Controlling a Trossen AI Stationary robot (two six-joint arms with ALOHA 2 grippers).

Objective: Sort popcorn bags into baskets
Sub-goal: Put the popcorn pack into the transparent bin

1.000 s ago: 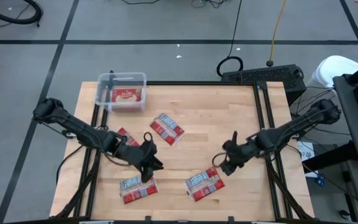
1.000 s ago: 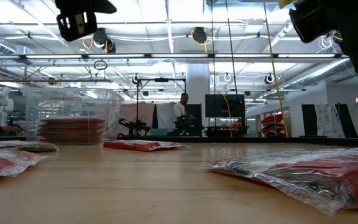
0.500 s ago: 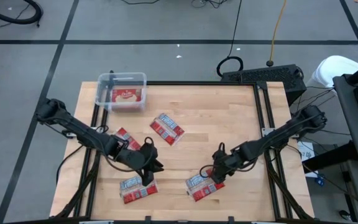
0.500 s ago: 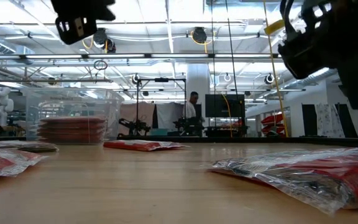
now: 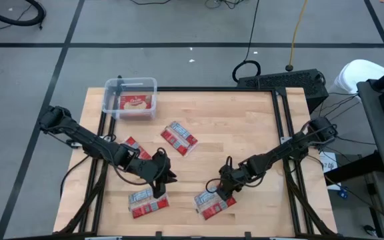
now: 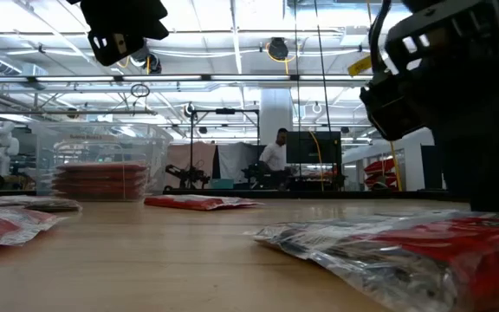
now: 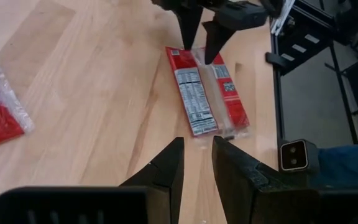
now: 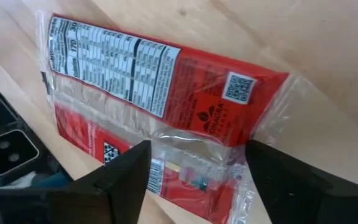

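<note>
Two arms over a wooden table [image 5: 212, 133] strewn with popcorn bags, the right one down on a bag at the near edge.

The clear basket [image 5: 131, 97] sits at the far left corner with at least one red packet inside. Loose bags lie near the middle [image 5: 179, 137], beside the left arm [image 5: 135, 148], and at the near edge [image 5: 148, 202]. The right gripper [image 8: 194, 163] straddles the near-edge bag [image 8: 160, 118], fingers spread wide on either side, its label face up; whether they touch it is hard to judge. The left gripper [image 7: 196, 163] hovers above the table, fingers narrowly parted and holding nothing.
</note>
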